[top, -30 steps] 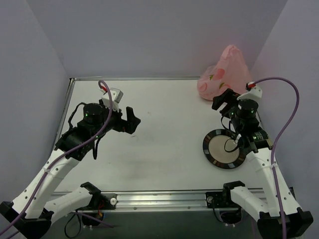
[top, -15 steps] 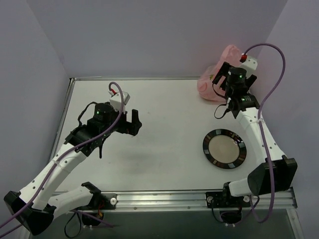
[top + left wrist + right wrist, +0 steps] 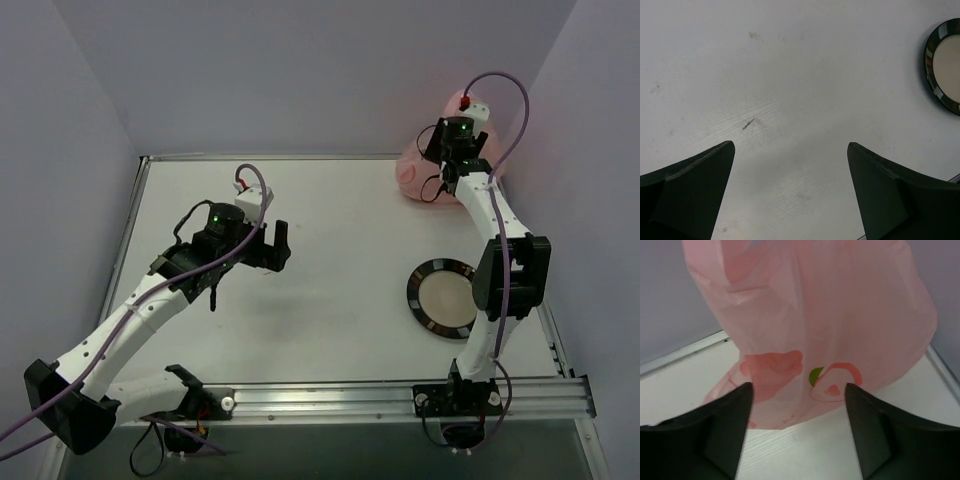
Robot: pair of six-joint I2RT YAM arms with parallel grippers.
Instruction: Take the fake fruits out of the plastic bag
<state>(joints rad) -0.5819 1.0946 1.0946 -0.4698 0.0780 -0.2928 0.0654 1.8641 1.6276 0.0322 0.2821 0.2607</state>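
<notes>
the bag is thin, crinkled pink plastic, half see-through with a soft sheen. the table looks matt white, faintly grained and scuffed. the plate has a glossy dark rim and a duller cream centre.

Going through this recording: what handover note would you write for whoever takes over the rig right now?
Left gripper: open, holding nothing, above the table, left of centre.
Right gripper: open, facing the plastic bag in the far right corner, not gripping it.
Done: nothing. No fake fruits show outside the bag, and none on the plate.
Left: grip the bag and take the fruits out.
</notes>
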